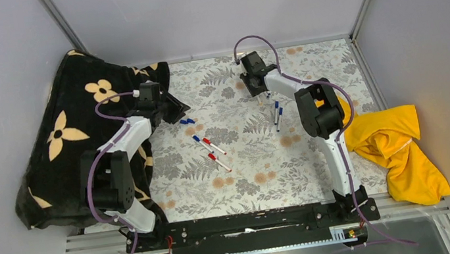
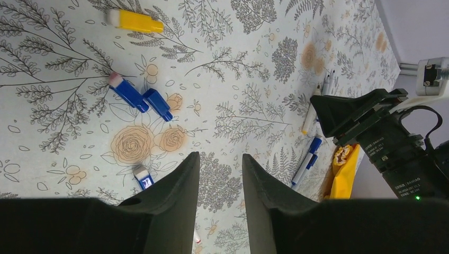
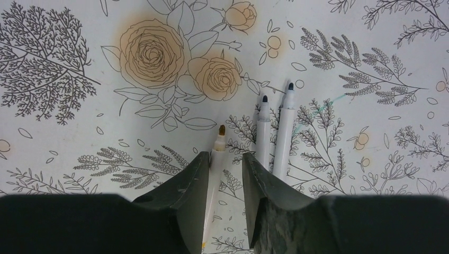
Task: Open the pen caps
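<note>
Pen (image 3: 217, 159) inside parted right tool (image 3: 225, 160), blue caps (image 2: 157, 104) loose

Floral-print tabletop (image 1: 264, 188) lies open along the near edge; white-barrelled pens (image 1: 221, 164) (mid-table), a heaped black flowered blanket (image 1: 49, 171) and crumpled yellow cloth (image 1: 405, 155) obstruct.

Three uncapped pens (image 3: 263, 132); five capped pens (image 1: 214, 146); two loose blue caps (image 2: 128, 92); one yellow cap (image 2: 135, 21).

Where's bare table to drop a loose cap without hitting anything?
Free: near strip between red-capped pens and arm bases; far middle between left pincer and right pincer. Crowded: blue caps by the left, uncapped pens by the right.
</note>
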Robot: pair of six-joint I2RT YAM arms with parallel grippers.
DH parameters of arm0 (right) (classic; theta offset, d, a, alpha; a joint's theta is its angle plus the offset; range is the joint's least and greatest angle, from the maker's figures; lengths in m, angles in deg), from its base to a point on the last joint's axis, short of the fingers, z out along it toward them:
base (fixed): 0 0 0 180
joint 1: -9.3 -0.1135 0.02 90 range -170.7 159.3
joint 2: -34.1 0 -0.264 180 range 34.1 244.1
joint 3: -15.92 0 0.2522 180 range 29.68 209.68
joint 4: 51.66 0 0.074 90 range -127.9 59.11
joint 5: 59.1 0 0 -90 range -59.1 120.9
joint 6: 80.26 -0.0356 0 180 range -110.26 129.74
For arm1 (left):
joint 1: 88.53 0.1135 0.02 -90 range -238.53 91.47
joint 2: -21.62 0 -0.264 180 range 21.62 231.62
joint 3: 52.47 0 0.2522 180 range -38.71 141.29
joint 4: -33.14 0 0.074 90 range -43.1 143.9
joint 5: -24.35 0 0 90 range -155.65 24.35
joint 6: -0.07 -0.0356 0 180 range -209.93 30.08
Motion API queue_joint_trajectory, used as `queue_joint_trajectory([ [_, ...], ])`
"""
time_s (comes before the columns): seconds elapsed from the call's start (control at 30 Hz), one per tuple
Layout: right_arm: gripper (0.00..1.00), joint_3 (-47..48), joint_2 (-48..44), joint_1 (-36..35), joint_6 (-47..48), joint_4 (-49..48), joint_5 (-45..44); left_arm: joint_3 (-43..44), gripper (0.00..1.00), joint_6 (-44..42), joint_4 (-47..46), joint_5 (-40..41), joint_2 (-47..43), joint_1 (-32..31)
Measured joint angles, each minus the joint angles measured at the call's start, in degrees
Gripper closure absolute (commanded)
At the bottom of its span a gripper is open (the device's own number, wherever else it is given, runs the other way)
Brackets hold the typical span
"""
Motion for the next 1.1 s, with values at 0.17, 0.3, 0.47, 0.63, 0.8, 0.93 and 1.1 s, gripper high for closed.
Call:
queue_joint_trajectory([
  [0.17,0.63,-1.7,-1.0,0.0,-0.2,-1.5,-0.2,0.0,0.59,0.0,0.0,0.0,0.0,-0.5],
  [0.3,0.63,-4.0,-3.7,0.0,-1.8,-0.6,-0.7,0.0,0.59,0.2,0.0,0.0,-0.1,-0.7],
  [0.47,0.63,-9.0,-11.2,-0.1,-5.0,-0.2,-1.9,0.0,0.59,0.7,-0.1,0.0,-0.8,-1.0],
  [0.63,0.63,-13.8,-19.7,-0.2,-9.5,0.5,-3.9,0.0,0.41,0.8,-0.6,-0.5,-1.9,-1.8],
  [0.8,0.63,-19.0,-23.4,-0.4,-14.4,1.0,-4.2,0.1,0.25,0.9,-1.0,-2.3,-2.1,-2.6],
  [0.93,0.61,-24.1,-23.7,-0.8,-17.3,2.0,-4.2,0.1,0.21,0.8,-1.3,-3.7,-2.1,-3.1],
  [1.1,0.61,-27.9,-23.7,-1.4,-19.9,3.0,-4.1,0.1,0.21,0.8,-1.4,-5.1,-2.1,-3.1],
])
